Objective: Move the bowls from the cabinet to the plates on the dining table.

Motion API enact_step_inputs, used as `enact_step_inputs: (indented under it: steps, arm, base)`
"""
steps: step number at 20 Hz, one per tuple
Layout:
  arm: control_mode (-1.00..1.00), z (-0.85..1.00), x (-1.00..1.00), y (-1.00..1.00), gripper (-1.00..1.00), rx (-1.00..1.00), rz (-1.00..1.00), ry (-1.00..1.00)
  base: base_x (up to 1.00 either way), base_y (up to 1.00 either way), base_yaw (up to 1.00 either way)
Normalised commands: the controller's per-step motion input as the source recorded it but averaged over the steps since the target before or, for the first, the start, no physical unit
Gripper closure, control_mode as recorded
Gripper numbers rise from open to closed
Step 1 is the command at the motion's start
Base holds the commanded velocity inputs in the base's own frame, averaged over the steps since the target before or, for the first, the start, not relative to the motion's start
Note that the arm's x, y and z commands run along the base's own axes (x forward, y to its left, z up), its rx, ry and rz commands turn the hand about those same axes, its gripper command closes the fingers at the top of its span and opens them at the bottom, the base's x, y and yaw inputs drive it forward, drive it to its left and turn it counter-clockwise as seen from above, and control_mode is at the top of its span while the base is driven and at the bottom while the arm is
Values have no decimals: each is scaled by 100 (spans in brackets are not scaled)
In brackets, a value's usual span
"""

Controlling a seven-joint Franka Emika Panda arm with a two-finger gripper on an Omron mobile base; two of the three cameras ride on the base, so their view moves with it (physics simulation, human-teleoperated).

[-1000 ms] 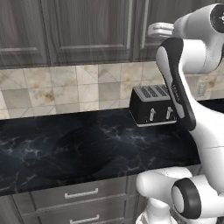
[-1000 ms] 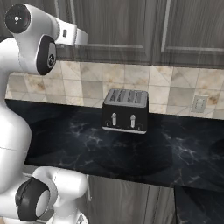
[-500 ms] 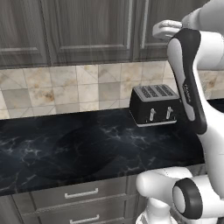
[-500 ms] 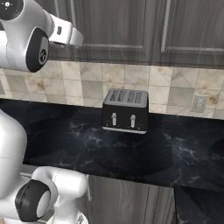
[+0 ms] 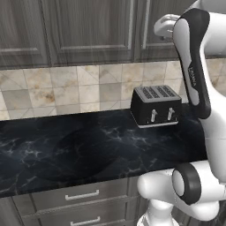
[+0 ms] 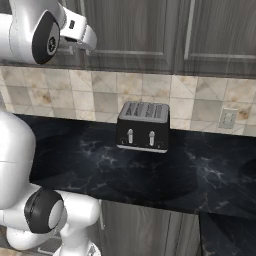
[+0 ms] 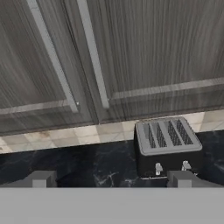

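1. Gripper [image 7: 111,179] jaws wide apart, holding nothing; fingertips in view near hand view's bottom edge.
2. Cabinet [image 7: 131,52] at 12 o'clock, doors shut, contents hidden.
3. Toaster [image 7: 168,146] at 4 o'clock, partly behind right fingertip.

Dark grey-brown wood-grain cabinet [image 5: 88,26] with silver handles [image 7: 94,54]; beige mottled tiles [image 5: 66,90]; black white-veined counter [image 5: 88,150]; black toaster [image 6: 143,126], grey top.
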Motion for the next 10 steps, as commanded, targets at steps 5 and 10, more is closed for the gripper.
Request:
enact_step_inputs:
  steps: [5, 10]
  arm:
    - [-100, -3, 27, 0, -100, 0, 0, -2]
    - [-100, -13, 3, 10, -100, -1, 0, -5]
  base:
    - [0, 0, 0]
    - [0, 0, 0]
